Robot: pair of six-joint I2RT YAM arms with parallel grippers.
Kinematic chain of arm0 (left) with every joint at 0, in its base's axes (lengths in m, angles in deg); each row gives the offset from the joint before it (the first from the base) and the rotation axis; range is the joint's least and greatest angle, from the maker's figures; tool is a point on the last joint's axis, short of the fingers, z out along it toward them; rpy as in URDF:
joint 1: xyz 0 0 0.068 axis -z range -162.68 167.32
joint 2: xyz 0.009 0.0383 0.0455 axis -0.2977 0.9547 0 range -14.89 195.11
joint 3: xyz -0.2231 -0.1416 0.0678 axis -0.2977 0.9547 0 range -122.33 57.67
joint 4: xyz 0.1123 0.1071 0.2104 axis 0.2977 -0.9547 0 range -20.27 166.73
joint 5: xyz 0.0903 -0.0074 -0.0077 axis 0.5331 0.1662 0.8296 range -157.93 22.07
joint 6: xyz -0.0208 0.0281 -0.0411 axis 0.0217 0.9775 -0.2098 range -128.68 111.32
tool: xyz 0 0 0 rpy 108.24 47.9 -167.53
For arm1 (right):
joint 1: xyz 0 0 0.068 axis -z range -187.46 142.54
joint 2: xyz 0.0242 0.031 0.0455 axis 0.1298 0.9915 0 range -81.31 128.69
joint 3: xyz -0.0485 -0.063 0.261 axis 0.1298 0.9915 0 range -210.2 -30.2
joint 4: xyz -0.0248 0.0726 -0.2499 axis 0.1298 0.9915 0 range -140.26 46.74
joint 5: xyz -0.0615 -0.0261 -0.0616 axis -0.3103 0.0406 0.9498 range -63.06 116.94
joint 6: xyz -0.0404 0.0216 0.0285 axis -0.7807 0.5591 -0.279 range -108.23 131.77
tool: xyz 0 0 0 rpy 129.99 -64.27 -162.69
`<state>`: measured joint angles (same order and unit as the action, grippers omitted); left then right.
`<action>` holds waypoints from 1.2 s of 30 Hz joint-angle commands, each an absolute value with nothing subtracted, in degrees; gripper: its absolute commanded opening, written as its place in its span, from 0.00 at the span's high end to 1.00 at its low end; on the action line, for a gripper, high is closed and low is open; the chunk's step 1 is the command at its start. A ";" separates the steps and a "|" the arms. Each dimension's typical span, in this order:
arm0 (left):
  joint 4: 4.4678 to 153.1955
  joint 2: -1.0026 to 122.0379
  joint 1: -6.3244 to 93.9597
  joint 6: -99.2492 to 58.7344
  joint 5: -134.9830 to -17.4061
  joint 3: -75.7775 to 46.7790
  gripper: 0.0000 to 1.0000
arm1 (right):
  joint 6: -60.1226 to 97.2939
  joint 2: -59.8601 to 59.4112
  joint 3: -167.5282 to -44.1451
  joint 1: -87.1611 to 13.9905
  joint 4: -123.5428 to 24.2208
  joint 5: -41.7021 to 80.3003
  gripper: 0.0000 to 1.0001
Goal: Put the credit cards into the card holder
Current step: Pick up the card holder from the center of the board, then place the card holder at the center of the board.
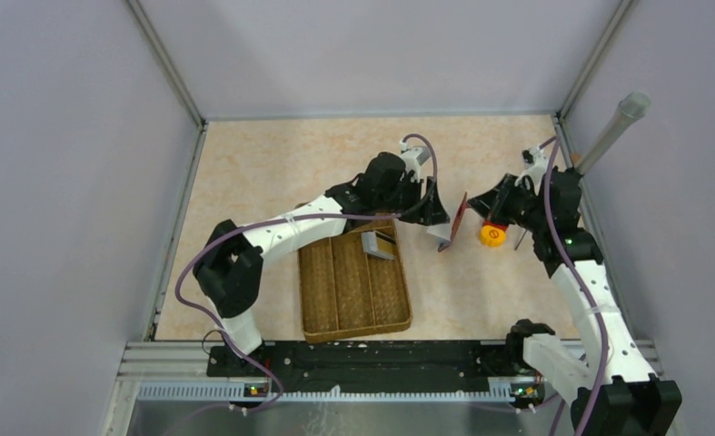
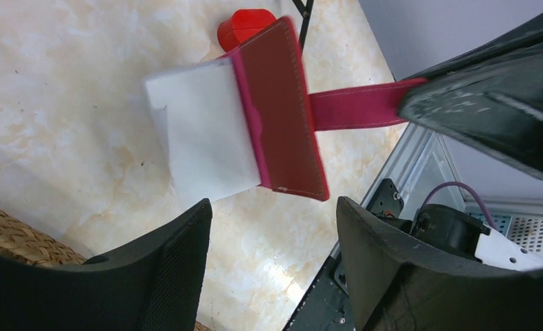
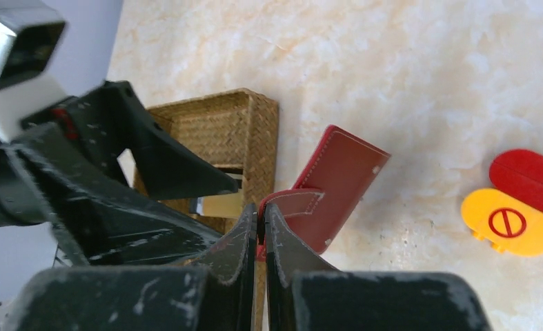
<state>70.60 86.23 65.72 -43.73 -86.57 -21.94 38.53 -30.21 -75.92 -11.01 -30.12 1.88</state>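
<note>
Just right of the woven tray, holds the card holder upright by its strap in the right gripper, clamped tight. Poises the left gripper beside it, fingers apart. Shows credit cards in the tray.

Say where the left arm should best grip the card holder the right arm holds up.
Probably the pale flap, at its free edge away from the strap that the right gripper pinches. The card holder is held upright with that flap spread open, so the open left gripper could come from the woven tray side and close its fingers across the flap's two faces.
</note>
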 commanded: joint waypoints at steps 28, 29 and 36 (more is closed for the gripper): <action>74.03 78.26 62.05 -46.81 -87.09 -13.73 0.33 | 47.23 -25.94 -69.06 -14.75 -49.83 -15.35 1.00; 74.03 78.31 62.05 -46.82 -87.09 -13.76 0.33 | 46.69 -25.58 -68.90 -15.56 -49.90 -14.95 1.00; 73.67 78.21 62.05 -46.71 -86.18 -13.72 0.33 | 46.46 -23.83 -70.79 -19.12 -51.52 -15.12 1.00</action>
<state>71.60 79.83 62.20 -46.50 -87.09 -13.77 46.29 -24.03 -68.00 -17.33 -45.83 -13.53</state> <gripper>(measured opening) 0.676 0.014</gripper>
